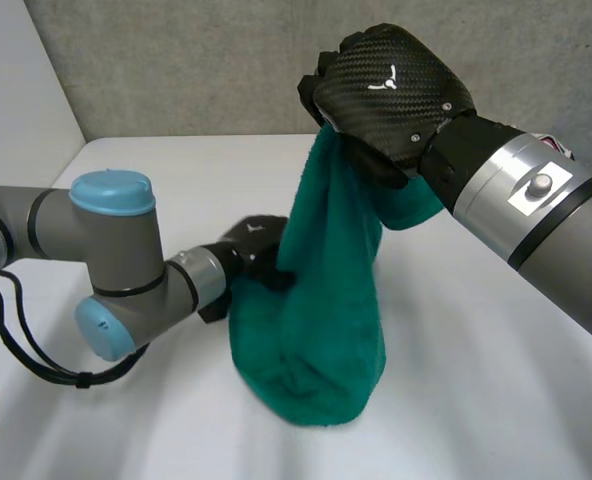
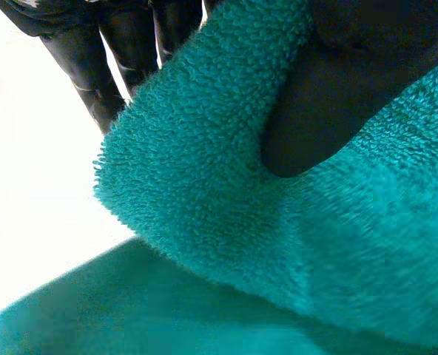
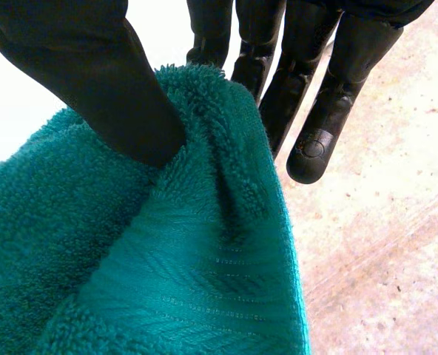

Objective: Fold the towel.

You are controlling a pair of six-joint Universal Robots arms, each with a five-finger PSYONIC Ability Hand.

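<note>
White matte table (image 1: 476, 330). Teal terry towel (image 1: 321, 300) with thick looped pile hangs limp from the raised right robot hand (image 1: 391, 90), bottom fold slumped on the table. Its thumb pinches the top edge against the fingers. Left robot hand (image 1: 256, 250) pinches the towel's side, low down.

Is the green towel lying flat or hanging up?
Hanging, not flat. The right hand pinches the towel high above the table; the left hand grips its side; its bottom rests there.
</note>
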